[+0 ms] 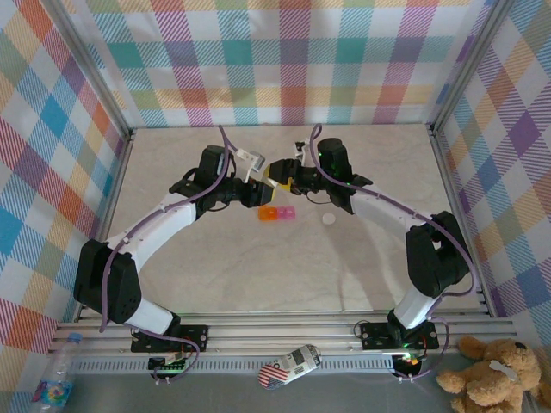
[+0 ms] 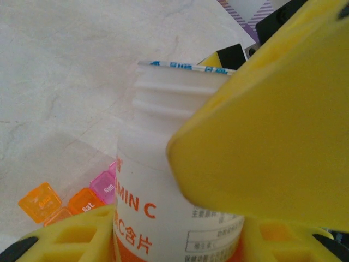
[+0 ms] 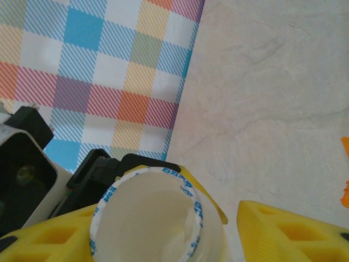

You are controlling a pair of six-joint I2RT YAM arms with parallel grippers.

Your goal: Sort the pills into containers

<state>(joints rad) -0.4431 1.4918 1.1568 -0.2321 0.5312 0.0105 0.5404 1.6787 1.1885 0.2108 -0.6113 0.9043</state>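
Mid-table, my left gripper (image 1: 258,191) is shut on a white and orange vitamin C bottle (image 2: 163,180), uncapped, with a torn blue-printed seal around its mouth (image 3: 144,218). My right gripper (image 1: 280,172) stands open around that mouth, its left finger (image 3: 49,240) against the bottle. A gap shows between the bottle and its other finger (image 3: 289,234). The containers (image 1: 276,213), a short strip of orange and pink boxes, lie on the table just below the bottle. In the left wrist view they appear as orange (image 2: 87,201) and pink (image 2: 103,185) boxes. The pills are hidden.
A small white round cap (image 1: 328,220) lies on the table right of the strip. Checkered walls (image 1: 284,60) enclose the table on three sides. A water bottle (image 1: 58,374) and a teddy bear (image 1: 495,370) lie beyond the near rail.
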